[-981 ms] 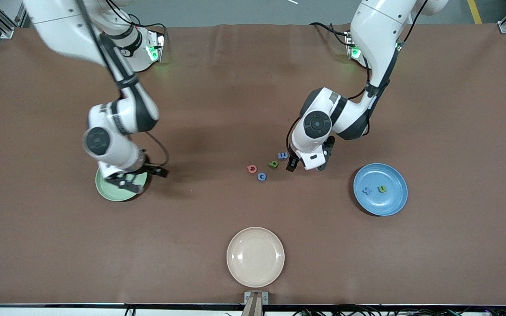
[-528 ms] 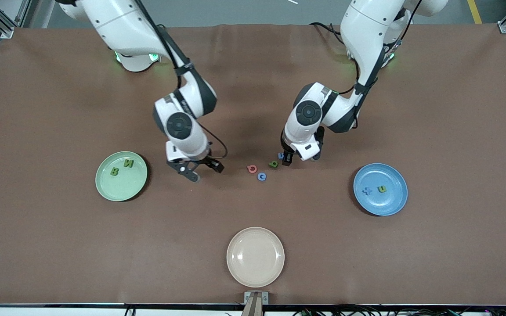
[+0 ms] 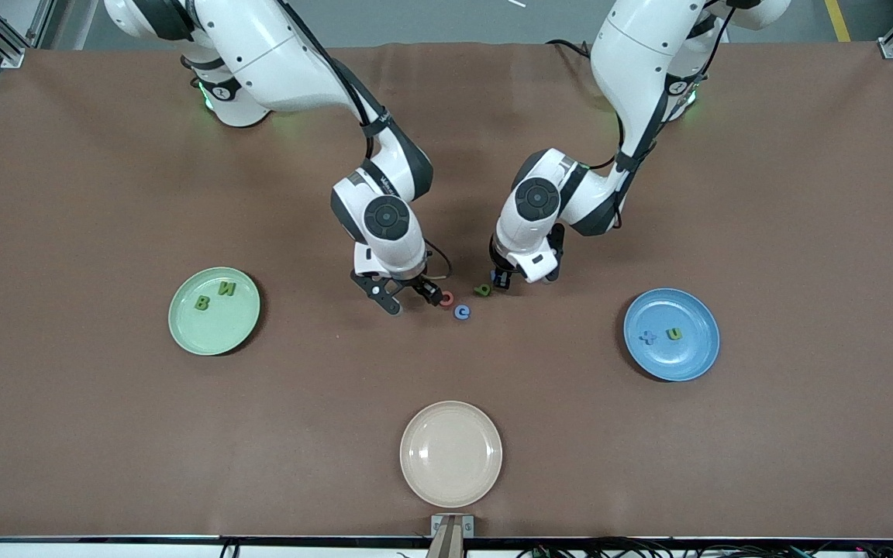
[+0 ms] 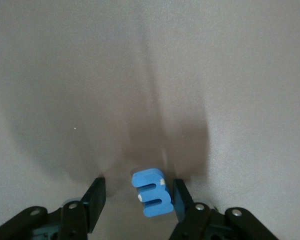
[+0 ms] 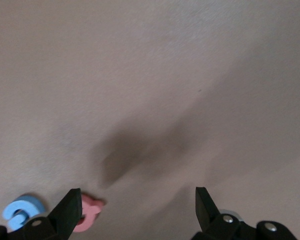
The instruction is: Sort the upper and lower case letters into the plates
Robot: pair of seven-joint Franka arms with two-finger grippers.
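Note:
My left gripper (image 3: 501,279) is open and low over the table. It straddles a blue letter (image 4: 152,192), which lies between the fingers, close against one of them (image 4: 183,200). My right gripper (image 3: 409,299) is open and empty, just beside the red letter (image 3: 446,298), which shows by one finger in the right wrist view (image 5: 89,212). A blue c (image 3: 461,311) and a green letter (image 3: 482,290) lie on the table between the grippers. The mint green plate (image 3: 187,329) holds two green letters. The blue plate (image 3: 691,306) holds a blue letter (image 3: 649,336) and a green letter (image 3: 674,333).
A cream-beige plate (image 3: 451,453) with nothing in it sits nearest the front camera, at the table's middle. The brown table mat (image 3: 803,434) spreads bare around the three plates.
My right arm has swung from over the mint green plate to beside the red letter, leaving two green letters on that plate. My left gripper has shifted slightly and now straddles the blue letter.

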